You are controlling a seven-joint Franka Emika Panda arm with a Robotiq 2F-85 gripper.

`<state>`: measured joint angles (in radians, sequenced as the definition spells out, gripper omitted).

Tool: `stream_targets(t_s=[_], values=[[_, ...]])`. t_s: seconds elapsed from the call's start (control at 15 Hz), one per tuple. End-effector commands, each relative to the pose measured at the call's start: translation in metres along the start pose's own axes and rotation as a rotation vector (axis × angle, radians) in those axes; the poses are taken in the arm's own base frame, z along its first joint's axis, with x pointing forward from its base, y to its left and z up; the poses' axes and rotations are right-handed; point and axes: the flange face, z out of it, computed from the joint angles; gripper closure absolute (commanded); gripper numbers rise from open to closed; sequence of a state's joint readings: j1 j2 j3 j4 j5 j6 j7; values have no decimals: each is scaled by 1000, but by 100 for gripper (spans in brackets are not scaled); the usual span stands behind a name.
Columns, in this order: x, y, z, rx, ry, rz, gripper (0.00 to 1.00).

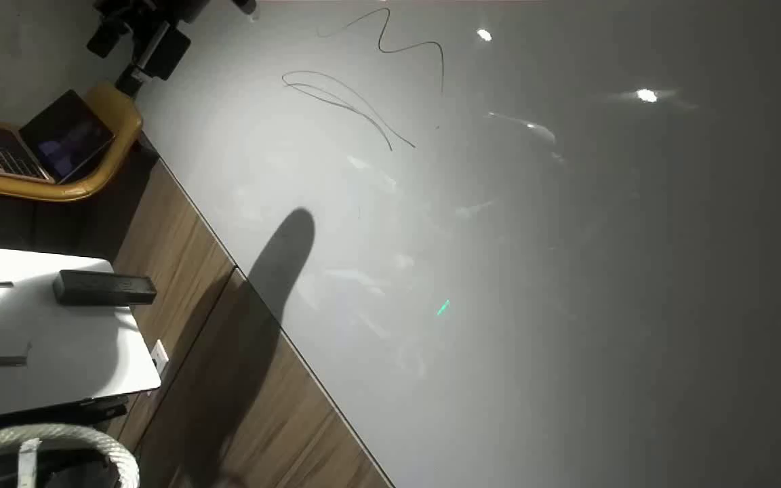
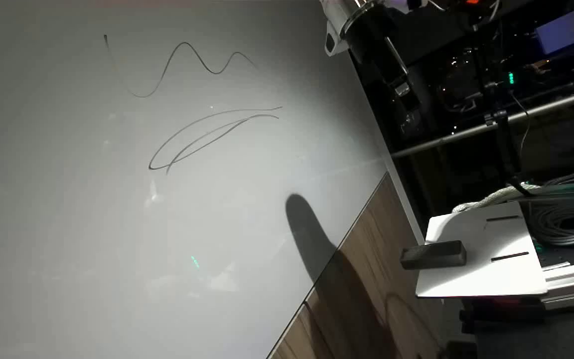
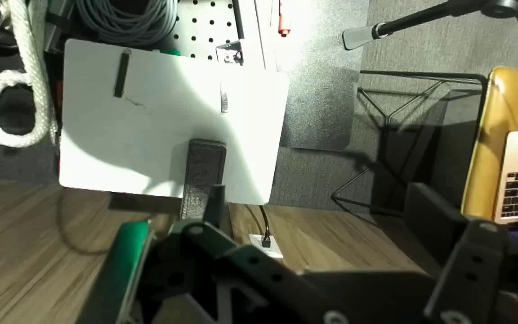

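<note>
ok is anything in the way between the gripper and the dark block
Nothing visible stands between the open gripper and the dark block; in the wrist view, one finger overlaps the block's lower end, but touch can't be judged.

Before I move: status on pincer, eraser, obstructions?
Pincer open, empty. Black eraser on white panel, one end overhanging. Possible snag: plugged-in cable by the panel's edge.
</note>
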<state>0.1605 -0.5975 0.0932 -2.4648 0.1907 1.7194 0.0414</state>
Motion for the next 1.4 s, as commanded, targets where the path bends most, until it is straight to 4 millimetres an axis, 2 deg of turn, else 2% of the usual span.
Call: stream_targets(t_s=[0.0, 1.0, 1.33], values=[[0, 0, -1, 0, 1, 0, 0], [0, 0, -2, 0, 3, -1, 0], [27, 5, -3, -78, 122, -17, 0]])
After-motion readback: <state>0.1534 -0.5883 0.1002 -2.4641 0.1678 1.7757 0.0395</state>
